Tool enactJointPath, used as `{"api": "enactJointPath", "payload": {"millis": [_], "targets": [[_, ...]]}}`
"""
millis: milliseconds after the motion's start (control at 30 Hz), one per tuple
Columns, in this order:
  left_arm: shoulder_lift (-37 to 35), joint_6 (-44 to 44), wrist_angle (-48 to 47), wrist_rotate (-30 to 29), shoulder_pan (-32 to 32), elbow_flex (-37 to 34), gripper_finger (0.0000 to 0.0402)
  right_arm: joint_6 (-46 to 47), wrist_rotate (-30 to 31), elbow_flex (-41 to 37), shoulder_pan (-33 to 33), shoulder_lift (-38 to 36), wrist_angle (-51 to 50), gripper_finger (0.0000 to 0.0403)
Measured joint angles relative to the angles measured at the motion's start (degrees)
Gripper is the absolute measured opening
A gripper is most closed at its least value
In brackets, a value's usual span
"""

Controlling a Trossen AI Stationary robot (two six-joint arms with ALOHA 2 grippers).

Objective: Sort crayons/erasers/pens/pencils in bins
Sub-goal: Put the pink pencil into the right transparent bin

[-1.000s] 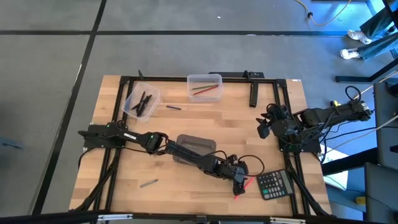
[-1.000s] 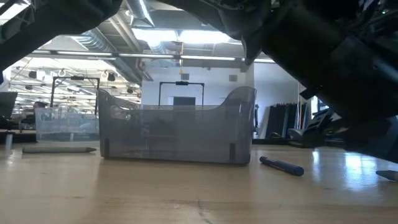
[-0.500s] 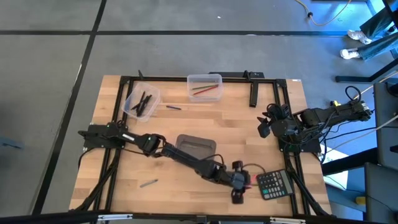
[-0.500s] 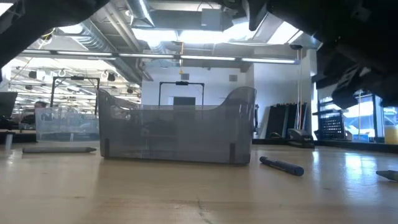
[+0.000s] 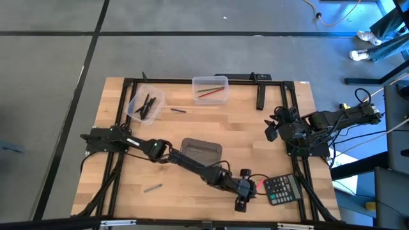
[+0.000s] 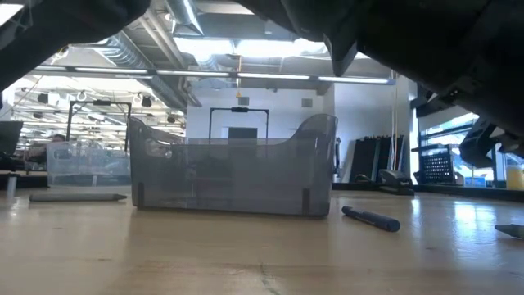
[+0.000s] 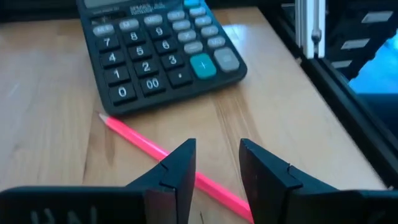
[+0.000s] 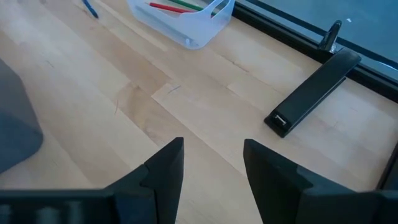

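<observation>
A pink pencil (image 7: 134,138) lies flat on the wooden table beside the black calculator (image 7: 155,53), near the front right; it also shows in the high view (image 5: 257,186). My left gripper (image 7: 217,167) is open and low over it, one finger on each side of its near half; I cannot tell if they touch it. It shows in the high view too (image 5: 248,193). My right gripper (image 8: 211,168) is open and empty at the table's right side (image 5: 273,130). A clear bin (image 5: 146,104) holds dark sticks, a second clear bin (image 5: 211,88) holds red and green sticks, and the smoky grey bin (image 5: 201,151) stands mid-table.
A blue pen (image 5: 178,110) lies between the clear bins. A grey stick (image 5: 152,188) lies at the front left. A thick black bar (image 5: 261,98) lies at the back right. Black frame rails run along the table's edges, one close behind the calculator (image 7: 323,93).
My left gripper has gone a little toward the table's near edge and turned, and is now over the pink pencil next to the calculator. The pencil lies where it was.
</observation>
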Motion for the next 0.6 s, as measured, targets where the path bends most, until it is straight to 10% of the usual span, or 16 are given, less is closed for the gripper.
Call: {"api": "enactJointPath", "payload": {"millis": [600], "targets": [[0.6,-0.9,-4.8,-3.9,0.1,0.1,0.0141,1.4,0.0,0.0,0.0,0.0,-0.3,0.0171]]}}
